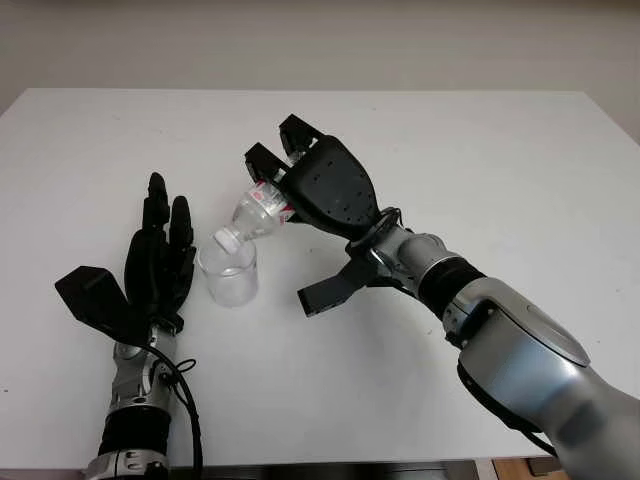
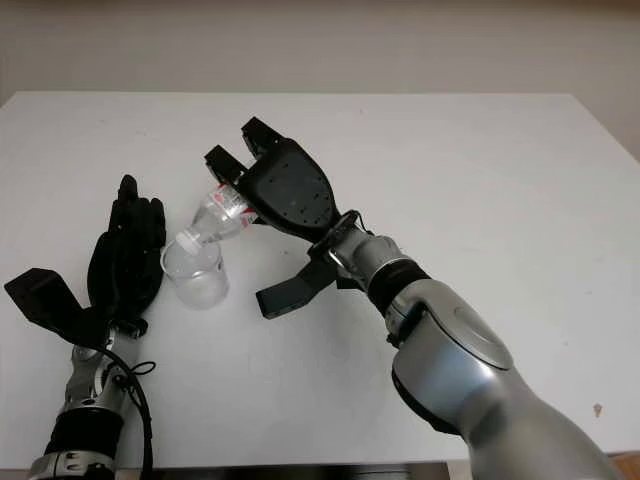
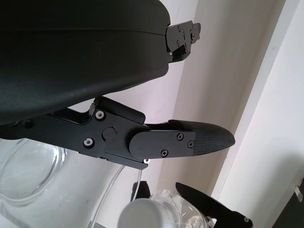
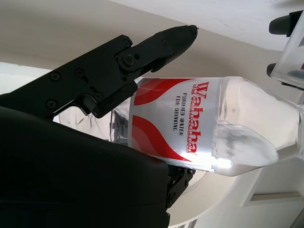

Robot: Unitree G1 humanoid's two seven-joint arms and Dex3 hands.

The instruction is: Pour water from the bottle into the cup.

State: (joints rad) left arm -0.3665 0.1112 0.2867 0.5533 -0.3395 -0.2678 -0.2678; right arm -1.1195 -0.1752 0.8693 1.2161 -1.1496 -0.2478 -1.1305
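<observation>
Item: pouring step, in progress as judged from the tilt.

Right hand (image 1: pixel 300 175): hanging above the tabletop (image 1: pixel 480 180) near its middle, fingers clamped around the body of the bottle (image 1: pixel 262 208), across the red-and-white label.

Bottle: clear plastic, tipping neck-down toward the robot's left. Its mouth end, which is showing white like a cap, is sitting right at the rim of the cup (image 1: pixel 229 276). Whether a cap is actually on cannot be told for sure; no stream of water is showing.

Cup: clear, upright, standing on the tabletop just beside the left hand (image 1: pixel 158 255). Whether any water is in it cannot be told.

Left hand: open, holding nothing, standing alongside the cup on the robot's left side; whether a finger is touching the cup wall cannot be told.

Handling notes: the step is calling for keeping the bottle mouth over the middle of the cup rather than its edge, and for raising the tilt slowly, since a thin bottle is likely to gulp and surge. The light cup is likely to tip if the neck is pressing on its rim, so the left hand is best kept close as a brace. If the white end is a cap, nothing will be flowing until it comes off.
</observation>
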